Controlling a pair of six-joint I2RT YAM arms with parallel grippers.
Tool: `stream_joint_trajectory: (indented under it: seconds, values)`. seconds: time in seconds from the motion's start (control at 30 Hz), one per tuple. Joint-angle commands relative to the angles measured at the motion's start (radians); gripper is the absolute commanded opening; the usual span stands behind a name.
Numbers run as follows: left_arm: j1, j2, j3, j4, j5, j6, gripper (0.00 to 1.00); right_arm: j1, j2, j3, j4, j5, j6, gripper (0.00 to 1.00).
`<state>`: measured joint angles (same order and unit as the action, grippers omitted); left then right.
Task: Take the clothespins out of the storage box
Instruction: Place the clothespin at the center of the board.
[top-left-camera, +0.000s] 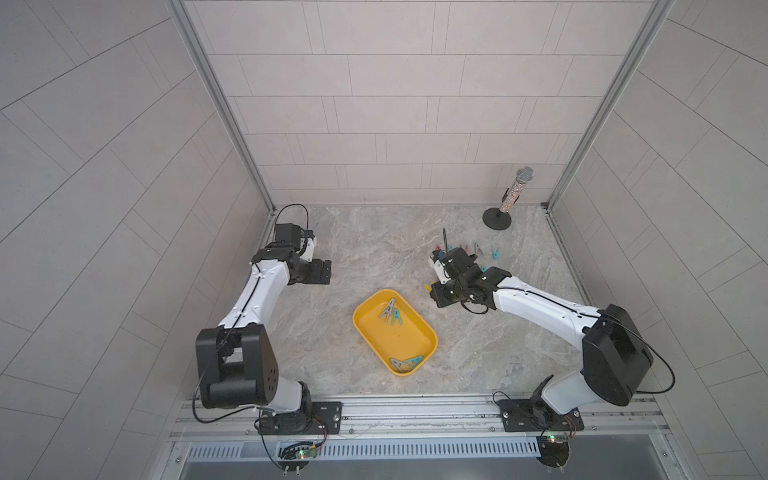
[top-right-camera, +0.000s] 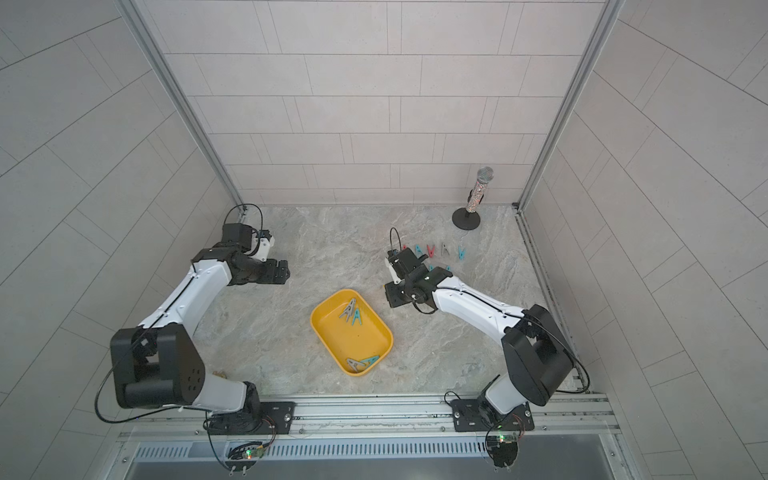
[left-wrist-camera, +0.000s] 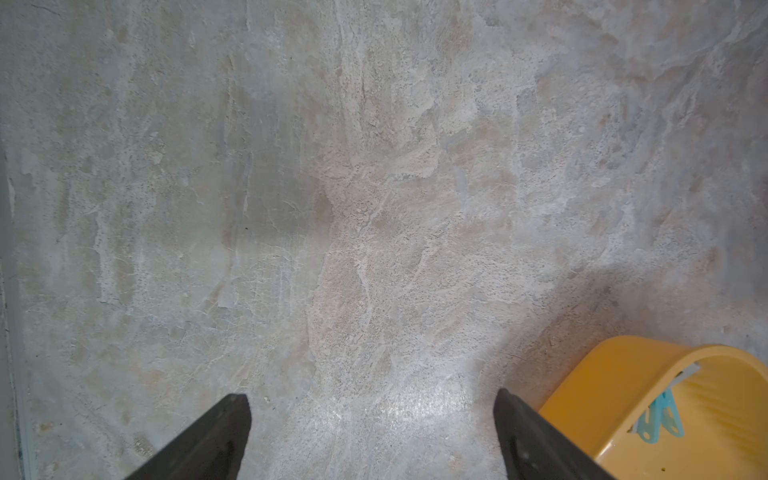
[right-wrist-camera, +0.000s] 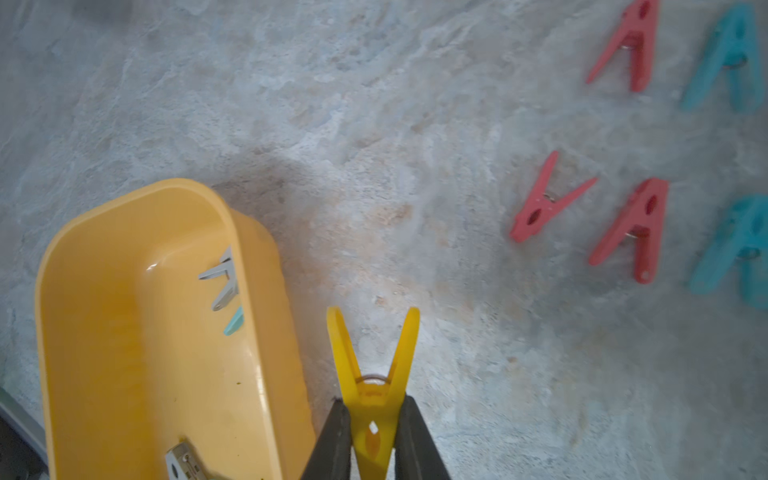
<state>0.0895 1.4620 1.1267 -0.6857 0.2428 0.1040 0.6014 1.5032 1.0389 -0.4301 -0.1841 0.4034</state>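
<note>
The yellow storage box (top-left-camera: 401, 338) (top-right-camera: 353, 338) lies mid-table. Inside it, a grey and a teal clothespin (top-left-camera: 390, 311) lie at the far end, and another grey and teal pair (top-left-camera: 405, 363) at the near end. My right gripper (right-wrist-camera: 373, 405) is shut on a yellow clothespin (right-wrist-camera: 374, 374), held above the table just beside the box's far right corner (right-wrist-camera: 104, 332). Red clothespins (right-wrist-camera: 636, 228) and teal clothespins (right-wrist-camera: 735, 249) lie in rows on the table beyond it. My left gripper (left-wrist-camera: 372, 399) hangs open and empty over bare table, left of the box (left-wrist-camera: 623, 374).
A glittery microphone on a round black stand (top-left-camera: 505, 203) is at the back right corner. The rows of clothespins (top-right-camera: 446, 249) lie near it. Tiled walls close in three sides, and a metal rail (top-left-camera: 415, 411) runs along the front.
</note>
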Motion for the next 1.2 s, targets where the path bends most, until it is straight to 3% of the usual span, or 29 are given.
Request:
stream_joint_trajectory:
  seconds: [0.0, 0.3, 0.63, 0.93, 1.17]
  values:
    - [0.007, -0.005, -0.008, 0.000, 0.007, -0.004, 0.99, -0.064, -0.045, -0.038, -0.013, -0.004, 0.021, 0.16]
    - [0.007, -0.007, -0.007, -0.001, 0.005, -0.003, 0.99, -0.298, -0.046, -0.097, -0.050, -0.006, 0.001, 0.17]
    - [0.006, 0.001, 0.000, -0.011, 0.014, -0.007, 0.99, -0.505, 0.050, -0.032, -0.077, 0.026, -0.023, 0.17]
    - [0.007, -0.004, 0.001, -0.012, 0.018, -0.009, 0.99, -0.599, 0.187, 0.093, -0.099, 0.058, -0.019, 0.18]
    - [0.006, -0.009, 0.001, -0.014, 0.019, -0.009, 0.99, -0.615, 0.302, 0.165, -0.104, 0.040, -0.046, 0.18]
